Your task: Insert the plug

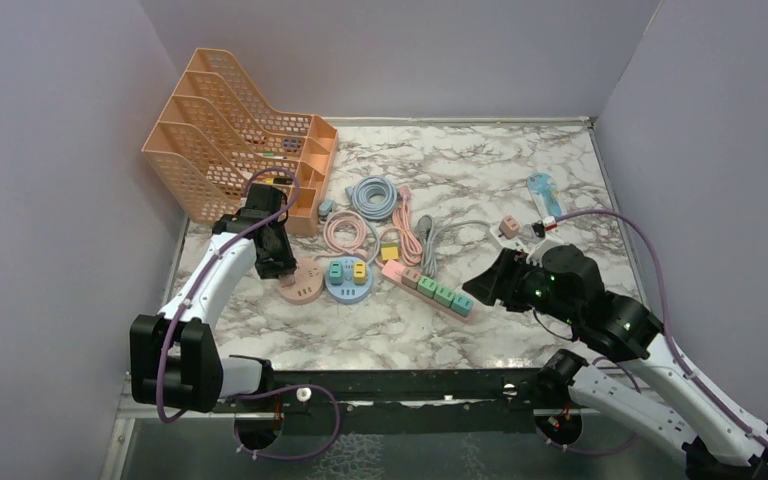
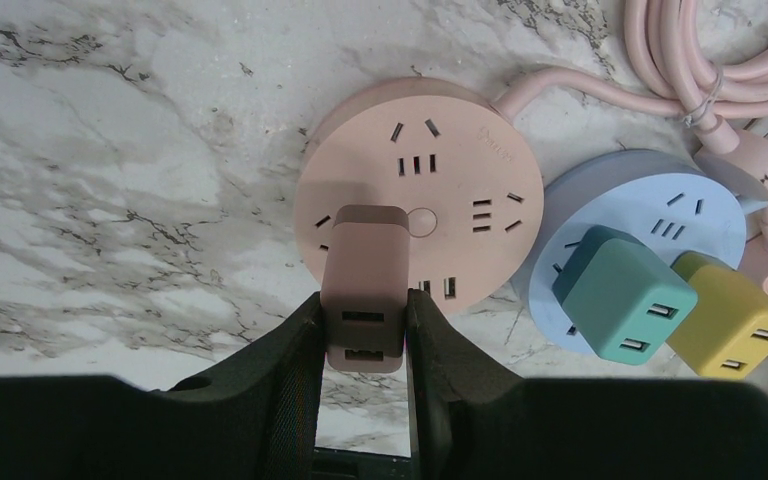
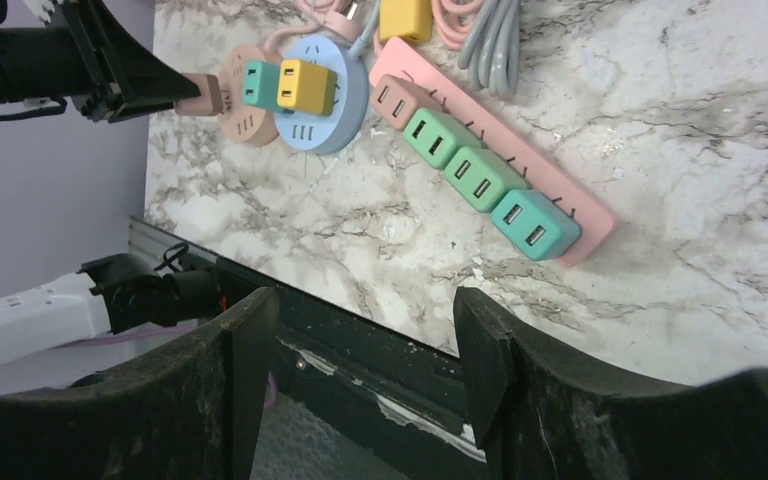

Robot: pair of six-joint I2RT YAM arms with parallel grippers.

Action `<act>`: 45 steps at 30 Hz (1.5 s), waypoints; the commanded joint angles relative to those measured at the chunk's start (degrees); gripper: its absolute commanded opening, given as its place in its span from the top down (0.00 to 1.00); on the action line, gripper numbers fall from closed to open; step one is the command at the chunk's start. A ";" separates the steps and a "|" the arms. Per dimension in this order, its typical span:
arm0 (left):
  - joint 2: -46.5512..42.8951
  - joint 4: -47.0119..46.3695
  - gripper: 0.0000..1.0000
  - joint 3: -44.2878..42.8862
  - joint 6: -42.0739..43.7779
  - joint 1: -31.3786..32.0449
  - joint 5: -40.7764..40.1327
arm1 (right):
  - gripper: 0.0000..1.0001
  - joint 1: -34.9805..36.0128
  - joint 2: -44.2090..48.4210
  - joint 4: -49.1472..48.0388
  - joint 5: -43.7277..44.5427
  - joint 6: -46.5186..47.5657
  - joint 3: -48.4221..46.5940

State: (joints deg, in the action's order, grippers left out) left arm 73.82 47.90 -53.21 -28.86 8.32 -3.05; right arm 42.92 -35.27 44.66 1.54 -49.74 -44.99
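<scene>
My left gripper (image 2: 363, 325) is shut on a pink-brown plug adapter (image 2: 365, 285) with two USB ports; the adapter stands on the left part of the round pink power strip (image 2: 430, 175), over one of its sockets. From above, the left gripper (image 1: 278, 262) is at the pink round strip (image 1: 301, 281). My right gripper (image 3: 365, 350) is open and empty, held above the table, right of the long pink strip (image 1: 430, 288).
A round blue strip (image 1: 348, 281) carries a teal (image 2: 617, 295) and a yellow adapter (image 2: 732, 315). The long strip holds pink, green and teal adapters (image 3: 470, 178). Coiled cables (image 1: 375, 197), an orange file rack (image 1: 235, 135) and a small pink adapter (image 1: 508, 226) lie behind.
</scene>
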 commanded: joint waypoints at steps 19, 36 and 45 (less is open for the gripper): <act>2.21 2.13 1.00 0.94 -4.32 -0.49 -1.71 | 0.36 0.24 1.43 5.54 6.46 -2.29 -0.60; 0.90 5.12 1.00 -1.58 -5.08 -0.49 -1.91 | 0.37 0.24 1.69 5.24 6.11 -2.98 0.52; 3.67 1.65 1.00 -0.11 -5.25 -0.44 -2.02 | 0.37 0.24 1.76 5.35 6.06 -3.09 0.63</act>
State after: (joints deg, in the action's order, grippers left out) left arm 75.37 51.11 -54.74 -33.78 8.21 -5.45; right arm 42.92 -33.91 49.74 6.04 -52.27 -44.91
